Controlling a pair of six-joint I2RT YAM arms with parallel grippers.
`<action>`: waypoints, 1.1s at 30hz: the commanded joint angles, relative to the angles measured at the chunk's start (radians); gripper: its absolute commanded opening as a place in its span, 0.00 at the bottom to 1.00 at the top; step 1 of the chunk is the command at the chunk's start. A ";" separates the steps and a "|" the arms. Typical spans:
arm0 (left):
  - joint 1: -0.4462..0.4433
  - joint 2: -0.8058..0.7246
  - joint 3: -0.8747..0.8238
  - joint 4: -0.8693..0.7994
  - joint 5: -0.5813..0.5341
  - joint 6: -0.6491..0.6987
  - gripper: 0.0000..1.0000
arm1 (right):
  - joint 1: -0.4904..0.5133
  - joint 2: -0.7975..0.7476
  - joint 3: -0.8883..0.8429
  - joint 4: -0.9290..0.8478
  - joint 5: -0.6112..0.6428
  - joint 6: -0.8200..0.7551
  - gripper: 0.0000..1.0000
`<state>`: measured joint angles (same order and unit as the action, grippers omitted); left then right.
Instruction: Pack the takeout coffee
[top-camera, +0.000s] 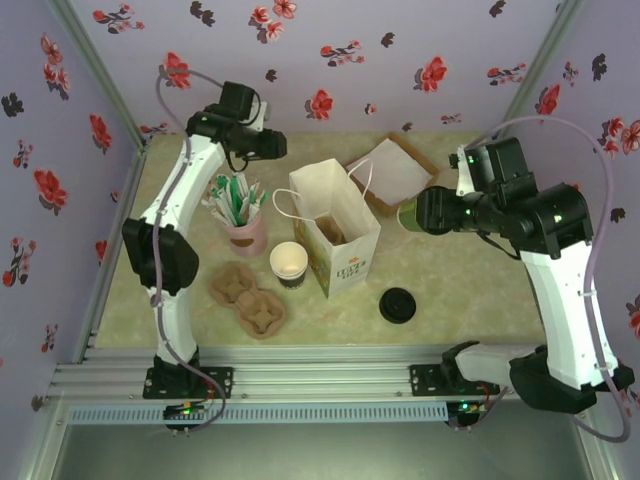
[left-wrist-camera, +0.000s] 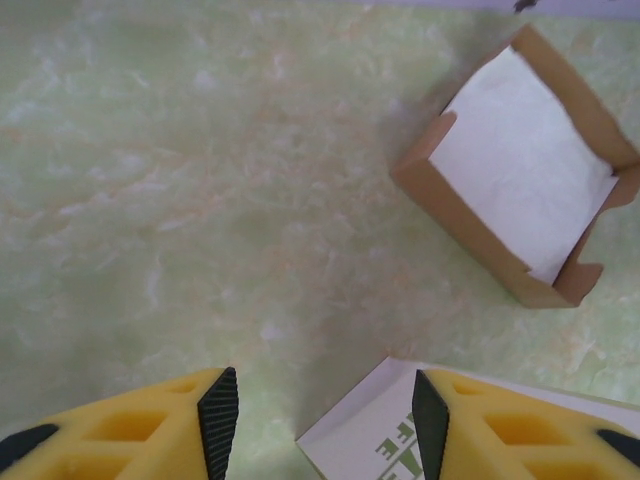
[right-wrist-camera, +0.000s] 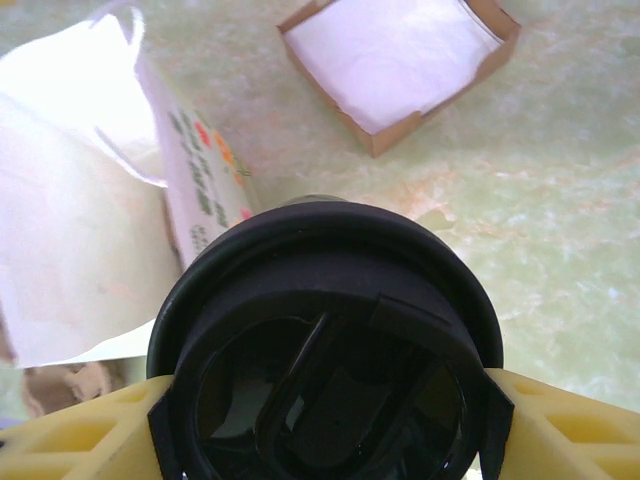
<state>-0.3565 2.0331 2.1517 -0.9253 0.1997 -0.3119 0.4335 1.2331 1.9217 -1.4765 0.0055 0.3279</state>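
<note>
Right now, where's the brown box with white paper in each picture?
Top external: the brown box sits near the back, right of middle, behind the white bag.
Left wrist: box upper right, the bag's corner at the bottom.
Right wrist: box top middle, bag on the left.
Shared landmark: the white bag.

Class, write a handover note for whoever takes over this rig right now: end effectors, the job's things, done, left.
Left end effector: open, empty, behind the white paper bag.
Right end effector: shut on a black-lidded cup, right of the bag.
Open brown-and-white paper cup stands at the bag's front-left; loose round black plastic lid lies front-right.
Done: lidded cup gripped. Left: put coffee into the bag.
</note>
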 joint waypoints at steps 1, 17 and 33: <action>-0.032 0.035 0.060 -0.035 0.044 0.050 0.50 | 0.026 -0.001 0.061 -0.040 -0.058 -0.009 0.70; -0.104 0.068 0.045 -0.029 0.121 0.077 0.47 | 0.190 0.064 0.197 -0.038 -0.124 0.006 0.69; -0.169 -0.009 -0.112 0.064 0.150 0.068 0.46 | 0.308 0.274 0.364 -0.113 -0.034 -0.007 0.69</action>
<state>-0.5091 2.0766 2.0632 -0.8856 0.3271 -0.2581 0.7246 1.4849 2.2414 -1.5539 -0.0628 0.3283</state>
